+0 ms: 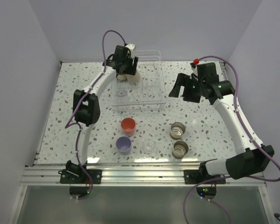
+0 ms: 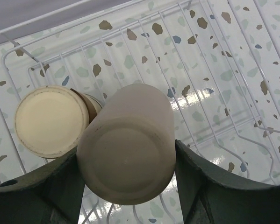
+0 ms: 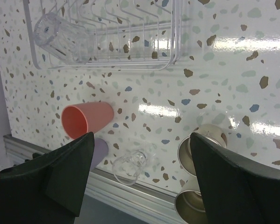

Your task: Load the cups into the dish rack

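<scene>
Five cups (image 1: 128,125) stand on the table (image 1: 69,93) before the dish rack (image 1: 144,100), others inside it

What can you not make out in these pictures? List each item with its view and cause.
Right wrist: lavender cup mostly behind a finger of the right tool.
Right wrist: nearest tan cup cut off by the bottom edge.
Left wrist: beige cup shows only its base, hiding its mouth.
</scene>
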Action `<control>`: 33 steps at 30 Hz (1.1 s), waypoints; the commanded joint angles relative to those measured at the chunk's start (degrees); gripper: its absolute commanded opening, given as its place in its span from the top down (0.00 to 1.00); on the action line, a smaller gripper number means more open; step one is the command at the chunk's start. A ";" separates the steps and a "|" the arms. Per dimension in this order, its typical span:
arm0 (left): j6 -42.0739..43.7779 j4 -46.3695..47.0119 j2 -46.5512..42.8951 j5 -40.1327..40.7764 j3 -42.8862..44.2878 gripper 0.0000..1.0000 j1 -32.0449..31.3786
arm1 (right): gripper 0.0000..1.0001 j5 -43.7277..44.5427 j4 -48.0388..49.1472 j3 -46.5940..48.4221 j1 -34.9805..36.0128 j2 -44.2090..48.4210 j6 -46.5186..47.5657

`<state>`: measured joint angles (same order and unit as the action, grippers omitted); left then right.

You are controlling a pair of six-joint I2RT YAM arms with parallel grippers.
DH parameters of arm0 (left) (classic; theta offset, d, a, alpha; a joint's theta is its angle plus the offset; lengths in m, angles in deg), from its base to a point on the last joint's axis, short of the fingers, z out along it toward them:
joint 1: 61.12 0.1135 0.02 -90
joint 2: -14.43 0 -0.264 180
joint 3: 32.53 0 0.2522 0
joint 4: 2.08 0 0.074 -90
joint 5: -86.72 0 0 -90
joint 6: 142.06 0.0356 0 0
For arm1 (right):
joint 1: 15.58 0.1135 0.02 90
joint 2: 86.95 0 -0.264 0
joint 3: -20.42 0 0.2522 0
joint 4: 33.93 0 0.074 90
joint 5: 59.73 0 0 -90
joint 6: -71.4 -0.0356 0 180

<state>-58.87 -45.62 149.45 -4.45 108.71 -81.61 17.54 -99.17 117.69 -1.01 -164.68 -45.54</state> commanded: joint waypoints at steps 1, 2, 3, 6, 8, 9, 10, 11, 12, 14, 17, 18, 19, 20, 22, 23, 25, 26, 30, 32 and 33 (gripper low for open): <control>2.15 -1.07 -3.18 0.99 -1.97 0.81 0.19 | 0.14 0.16 0.24 0.25 0.02 -0.40 0.92; 2.50 -1.33 -3.53 2.73 -2.84 0.81 0.19 | 0.14 0.25 0.16 0.26 -0.06 -0.49 1.01; 2.68 -1.59 -3.97 4.49 -3.37 0.82 0.10 | 0.14 0.25 0.16 0.26 -0.07 -0.40 1.01; 3.03 -1.77 -5.38 6.09 -5.22 0.83 0.19 | 0.14 0.16 0.24 0.08 -0.06 -0.40 1.10; 2.85 -2.12 -5.73 6.53 -5.58 0.83 0.19 | 0.14 -0.10 0.24 -0.18 0.02 -0.40 1.10; 2.94 -2.30 -5.82 7.05 -5.58 0.84 0.28 | 0.14 -0.36 0.33 -0.10 0.02 -0.49 1.01; 2.94 -2.65 -6.08 7.23 -5.75 0.84 0.10 | 0.14 -0.45 0.33 -0.01 0.02 -0.49 1.10; 3.20 -2.74 -6.35 7.58 -5.93 0.84 0.19 | 0.14 -0.45 0.24 0.08 0.02 -0.40 1.01; 3.29 -2.83 -6.61 8.28 -6.19 0.84 0.19 | 0.14 -0.45 0.16 0.17 0.02 -0.40 1.10; 3.38 -3.00 -7.23 9.08 -6.80 0.84 0.28 | 0.14 -0.36 0.07 0.34 0.02 -0.31 1.36; 3.29 -3.18 -7.49 10.74 -6.98 0.84 0.36 | 0.14 -0.45 -0.19 0.08 0.02 -0.05 1.54; 3.21 -3.18 -7.32 11.01 -6.90 0.81 0.45 | 0.14 -0.54 -0.02 0.08 0.02 -0.05 1.54; 3.20 -3.35 -7.14 11.36 -6.63 0.80 0.45 | 0.14 -0.63 -0.11 -0.18 -0.06 0.13 1.54; 3.12 -3.44 -7.05 11.97 -6.46 0.78 0.54 | 0.14 -0.71 -0.02 -0.18 -0.07 0.21 1.54; 2.94 -3.71 -6.88 13.56 -6.11 0.69 0.63 | 0.14 -0.72 -0.11 -0.36 0.02 0.39 1.54; 2.77 -3.79 -6.79 14.87 -6.02 0.64 0.80 | 0.14 -0.63 -0.11 -0.36 0.02 0.56 1.54; 2.42 -3.97 -6.61 15.67 -5.67 0.43 1.07 | 0.14 -0.63 -0.02 -0.53 0.11 0.65 1.54; 2.15 -4.06 -6.53 16.80 -5.40 0.37 1.33 | 0.14 -0.63 -0.11 -0.62 -0.06 0.83 1.54; 1.80 -4.23 -6.26 16.55 -4.61 0.15 1.95 | 0.14 -0.54 -0.11 -1.15 0.02 0.83 1.54; 1.89 -4.23 -6.44 16.11 -4.70 0.07 1.95 | 0.14 -0.45 0.07 -1.24 0.02 1.01 1.54; 1.80 -4.15 -6.44 15.85 -4.87 0.04 1.95 | 0.14 -0.45 0.07 -1.41 0.02 1.01 1.45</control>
<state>-57.27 -48.76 145.12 9.69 102.28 -80.37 17.34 -99.30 116.77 -1.01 -164.68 -44.97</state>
